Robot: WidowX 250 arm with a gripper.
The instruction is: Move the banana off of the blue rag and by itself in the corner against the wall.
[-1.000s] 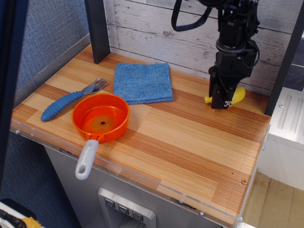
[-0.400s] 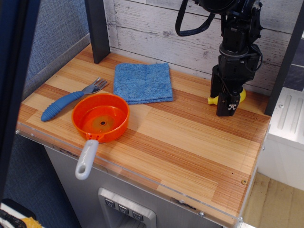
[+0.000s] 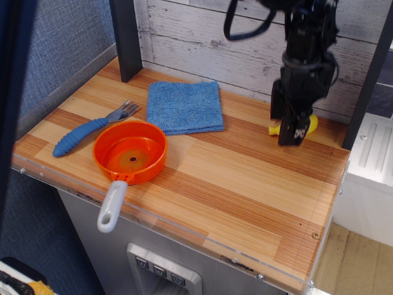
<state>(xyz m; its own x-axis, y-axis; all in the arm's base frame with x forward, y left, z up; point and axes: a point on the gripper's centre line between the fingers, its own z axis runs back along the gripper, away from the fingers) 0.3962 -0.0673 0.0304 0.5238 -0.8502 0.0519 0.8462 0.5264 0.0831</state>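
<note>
Banana (image 3: 312,123): on the bench (image 3: 245,184) at two o'clock by the wall (image 3: 202,37), off the blue rag (image 3: 184,106); pincer (image 3: 288,130) in front, grip state we cannot tell; we judge a careless retreat could nudge it away.

The black arm hangs straight down at the far right of the scene. Its gripper (image 3: 290,126) points downward, slightly blurred; whether its jaws are parted is unclear.
</note>
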